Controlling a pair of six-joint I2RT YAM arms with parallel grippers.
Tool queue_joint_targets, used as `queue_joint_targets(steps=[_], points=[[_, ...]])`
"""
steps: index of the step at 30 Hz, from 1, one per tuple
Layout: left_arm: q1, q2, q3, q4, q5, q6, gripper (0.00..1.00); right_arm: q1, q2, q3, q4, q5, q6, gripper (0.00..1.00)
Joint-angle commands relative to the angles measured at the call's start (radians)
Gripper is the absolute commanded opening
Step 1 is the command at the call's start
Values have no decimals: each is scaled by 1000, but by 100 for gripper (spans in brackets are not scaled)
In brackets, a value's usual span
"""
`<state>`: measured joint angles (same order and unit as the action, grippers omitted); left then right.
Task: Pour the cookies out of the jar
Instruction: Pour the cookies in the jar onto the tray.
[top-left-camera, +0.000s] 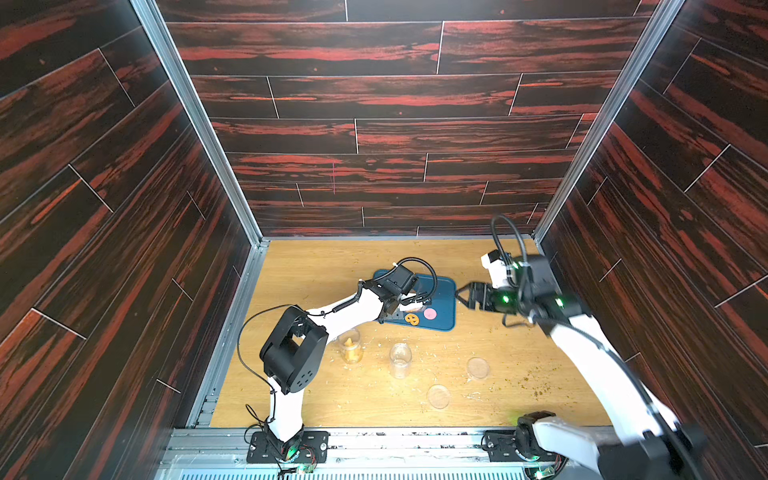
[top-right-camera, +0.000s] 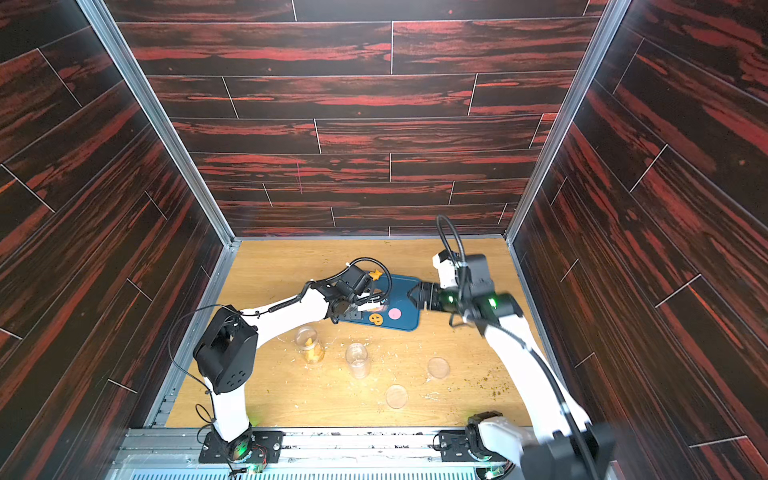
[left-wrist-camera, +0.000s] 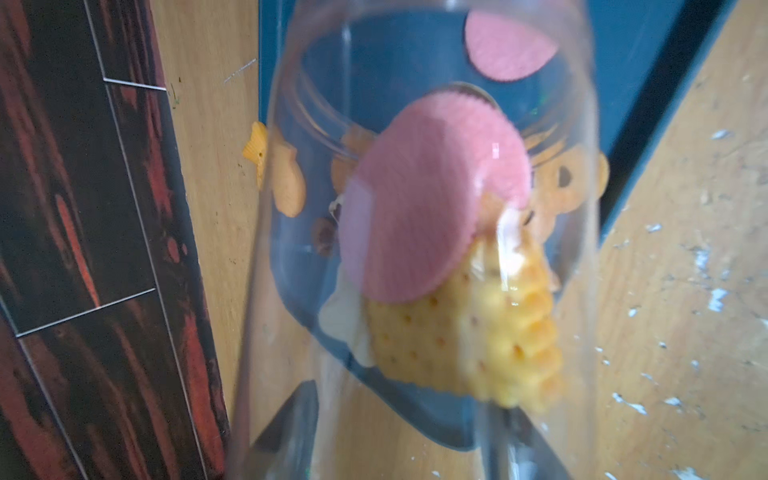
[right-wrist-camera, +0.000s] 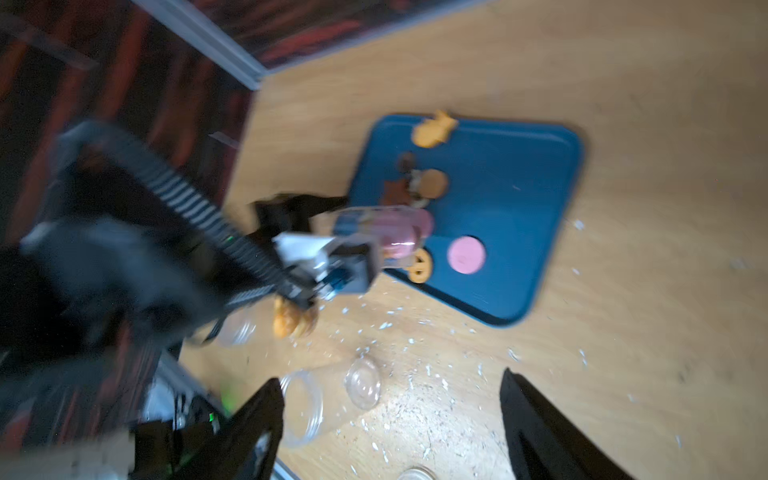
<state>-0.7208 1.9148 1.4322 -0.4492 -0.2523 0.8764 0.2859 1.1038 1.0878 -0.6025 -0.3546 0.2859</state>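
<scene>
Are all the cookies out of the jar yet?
Not yet. A round pink cookie and a pretzel already lie on the blue tray. The left hand holds the jar tipped over it, with a second pink cookie and a yellow square cookie still inside to pour out.

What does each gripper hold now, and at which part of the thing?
The left gripper holds the clear jar by its body near the closed end, mouth towards the tray. The right gripper holds nothing.
</scene>
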Motion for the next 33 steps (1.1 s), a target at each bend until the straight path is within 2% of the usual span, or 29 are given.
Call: queue_joint_targets(steps=[1, 3, 7, 10, 12, 15, 18, 25, 30, 33], points=[[-14, -6, 43, 4, 26, -23, 31, 5, -54, -33, 82, -122, -170, 84], [-5, -21, -1, 27, 7, -3, 31, 8, -56, -26, 31, -126, -237, 84], [-5, -10, 29, 16, 32, -20, 30, 29, -17, 1, -104, -83, -386, 83], [0, -22, 7, 7, 17, -14, 30, 68, -24, -7, -128, -53, -496, 83], [13, -45, -32, 23, 6, -5, 31, 70, -44, -56, -97, -22, -519, 83], [17, -53, -25, 15, 20, -15, 31, 69, -53, -158, -25, -2, -481, 84], [18, -43, -16, 12, 33, -39, 31, 69, -14, -217, 57, -51, -410, 84], [12, -56, -35, 0, 19, -14, 31, 48, 69, -290, 200, -132, -302, 84], [-4, -27, -39, 2, -53, 14, 31, 11, 82, -320, 237, -173, -233, 84], [-12, 2, 41, 5, -63, 16, 31, 9, 83, -337, 245, -182, -232, 84]])
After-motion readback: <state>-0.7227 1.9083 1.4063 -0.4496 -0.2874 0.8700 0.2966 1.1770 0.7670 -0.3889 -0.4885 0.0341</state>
